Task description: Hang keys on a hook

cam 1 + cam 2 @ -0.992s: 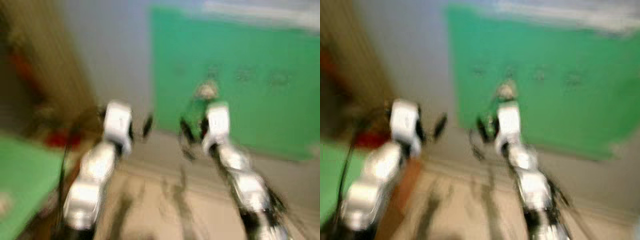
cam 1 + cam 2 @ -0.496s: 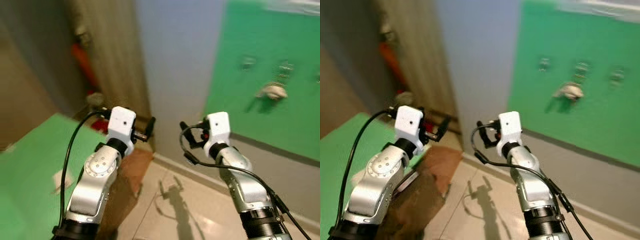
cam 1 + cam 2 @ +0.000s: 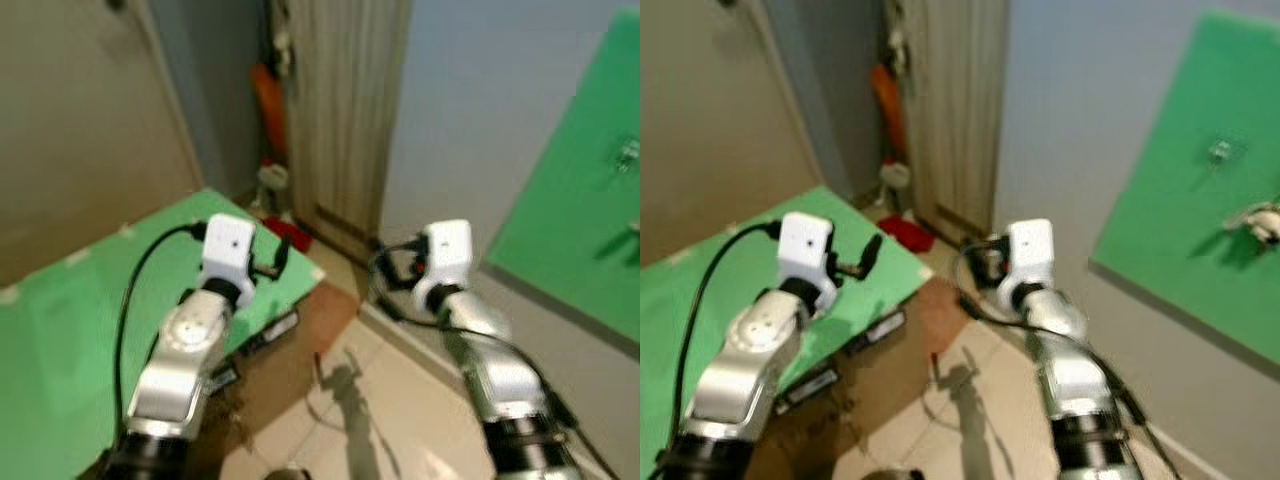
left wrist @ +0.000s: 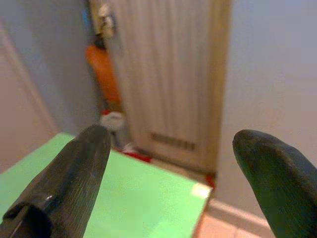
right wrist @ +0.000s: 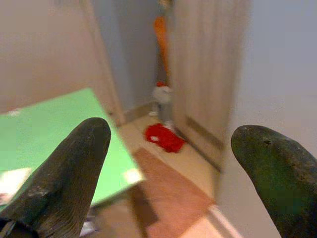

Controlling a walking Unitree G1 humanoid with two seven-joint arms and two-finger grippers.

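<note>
A green board (image 3: 1180, 230) hangs on the grey wall to my right, with a small metal hook (image 3: 1220, 152) on it. A pale object (image 3: 1262, 217), possibly the keys, hangs on the board at the picture's right edge; it is too blurred to be sure. My left gripper (image 3: 276, 256) is raised over the corner of a green-topped table (image 3: 60, 330), open with nothing between its fingers (image 4: 74, 168). My right gripper (image 3: 985, 262) is held up at the same height, open and holding nothing, its fingers (image 5: 64, 168) pointing toward the doorway.
A slatted wooden door (image 3: 345, 110) stands ahead, with an orange object (image 3: 268, 95) beside it and a red thing (image 3: 290, 232) on the floor. The table's brown side (image 3: 290, 345) carries black-and-white labels. Pale tiled floor (image 3: 390, 400) lies between table and wall.
The camera has swung left: the green board slid to the right edge, while the door and green table came into view. Both arms keep the same raised pose, grippers open.
</note>
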